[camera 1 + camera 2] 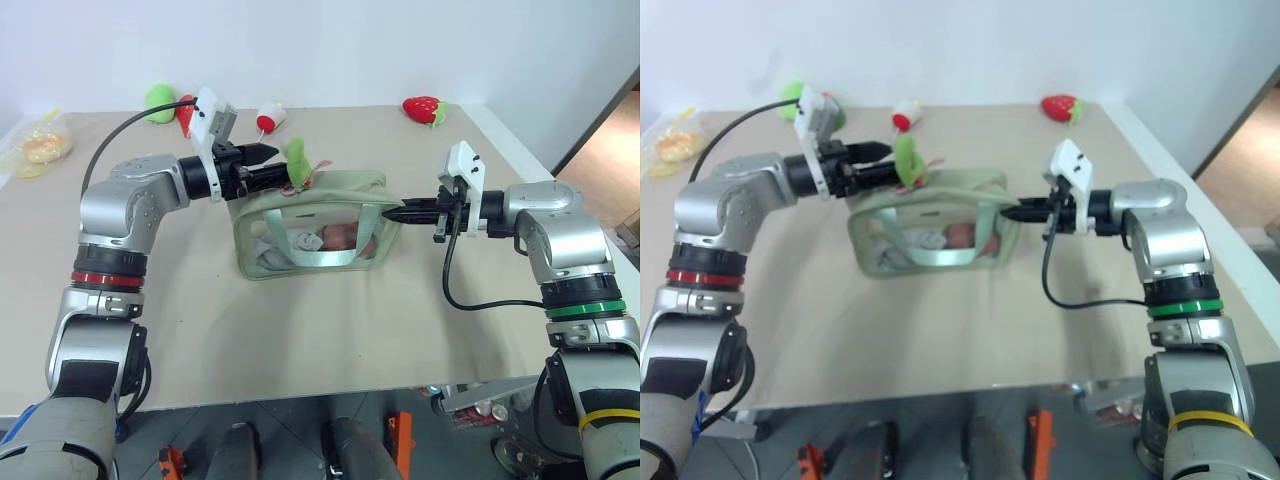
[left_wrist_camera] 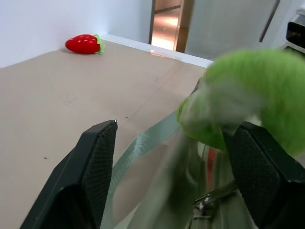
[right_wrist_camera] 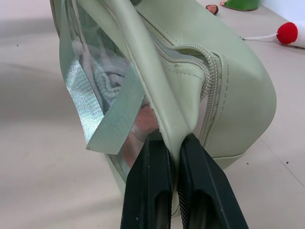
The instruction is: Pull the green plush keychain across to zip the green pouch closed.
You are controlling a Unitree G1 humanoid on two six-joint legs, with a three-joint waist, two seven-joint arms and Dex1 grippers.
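the table (image 1: 330, 330) is lying matte and beige, no writing readable. the pouch (image 1: 330, 190) is sitting mid-table — boxy sage fabric, clear window. the right gripper (image 3: 174, 143) is pinching its end fabric. the left gripper (image 2: 176, 143) is standing released, fingers apart, one against the keychain (image 1: 296, 152) — fuzzy lime, at the pouch's far-left top.

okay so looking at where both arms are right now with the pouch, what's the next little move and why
Probably close the left end effector on the green plush keychain. Its fingers stand open with the keychain against one of them, not gripped, at the left end of the green pouch. The right end effector is shut on the pouch's other end, bracing it.
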